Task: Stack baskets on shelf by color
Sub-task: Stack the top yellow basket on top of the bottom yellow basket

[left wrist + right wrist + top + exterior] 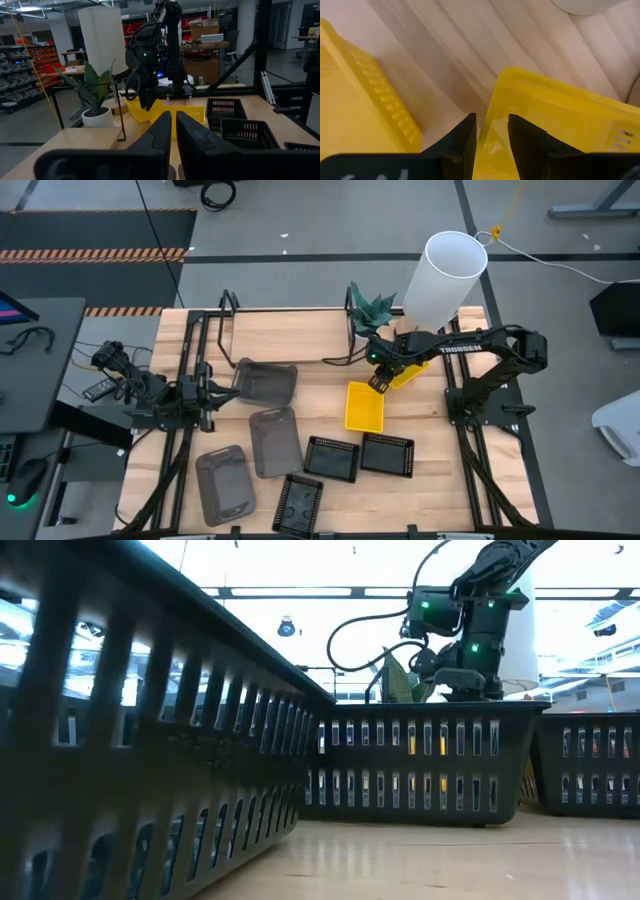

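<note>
Two yellow baskets show in the high view. One [364, 406] lies flat on the table, and another [410, 372] sits half under my right arm. My right gripper [379, 383] is between them, not yet shut on the second one. Three black mesh baskets [331, 458] and three smoky-grey ones [274, 442] rest flat on the table. The shelf [290, 335] stands along the far edge, with upright loops at its ends. My left gripper [205, 392] waits shut by the table's left side and holds nothing. My right gripper [492, 122] is part open around the yellow basket's rim near a corner [494, 102]. One finger [527, 142] is inside the basket and the other [464, 140] is outside, coming from above and pointing down. Whether the basket is clear of the table cannot be told.
A potted plant [375, 310] and a tall white cylinder [445, 275] stand at the far right, close to my right arm. In the low view, black baskets [420, 765] fill the foreground. Bare wood shows between the yellow baskets and the shelf [310, 375].
</note>
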Motion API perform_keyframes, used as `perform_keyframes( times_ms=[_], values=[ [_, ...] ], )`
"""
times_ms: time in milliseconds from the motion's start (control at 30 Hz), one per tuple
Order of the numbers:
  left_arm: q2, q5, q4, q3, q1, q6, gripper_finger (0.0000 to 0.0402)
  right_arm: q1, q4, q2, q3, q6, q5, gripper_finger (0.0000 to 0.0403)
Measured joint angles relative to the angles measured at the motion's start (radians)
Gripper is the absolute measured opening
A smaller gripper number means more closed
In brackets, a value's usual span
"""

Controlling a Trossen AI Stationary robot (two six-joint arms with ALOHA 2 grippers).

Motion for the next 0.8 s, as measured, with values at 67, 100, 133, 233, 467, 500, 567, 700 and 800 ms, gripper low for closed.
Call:
perform_keyframes(
  times_ms=[67, 100, 133, 233, 467, 500, 567, 700, 800],
  values=[
    [0.000, 0.000, 0.000, 0.000, 0.000, 0.000, 0.0030, -0.003, 0.000, 0.000, 0.000, 0.000, 0.000, 0.0116],
    [0.000, 0.000, 0.000, 0.000, 0.000, 0.000, 0.0029, -0.003, 0.001, 0.000, 0.000, 0.001, 0.000, 0.0115],
    [0.000, 0.000, 0.000, 0.000, 0.000, 0.000, 0.0028, -0.003, 0.004, 0.000, -0.003, 0.001, 0.000, 0.0114],
    [0.000, 0.000, 0.000, 0.000, 0.000, 0.000, 0.0025, -0.003, 0.016, 0.000, -0.027, 0.004, 0.001, 0.0108],
    [0.000, 0.000, 0.000, 0.000, 0.000, 0.000, 0.0033, -0.003, 0.097, 0.001, -0.100, 0.011, -0.001, 0.0087],
    [0.000, 0.000, 0.000, 0.000, 0.000, 0.000, 0.0034, -0.003, 0.103, 0.001, -0.105, 0.010, -0.001, 0.0084],
    [0.000, 0.000, 0.000, 0.000, 0.000, 0.000, 0.0036, -0.003, 0.112, 0.001, -0.112, 0.007, 0.000, 0.0077],
    [0.000, 0.000, 0.000, 0.000, 0.000, 0.000, 0.0032, -0.003, 0.109, 0.001, -0.117, 0.006, 0.003, 0.0050],
    [0.000, 0.000, 0.000, 0.000, 0.000, 0.000, 0.0028, -0.003, 0.111, 0.001, -0.117, 0.004, 0.003, 0.0023]
  ],
)
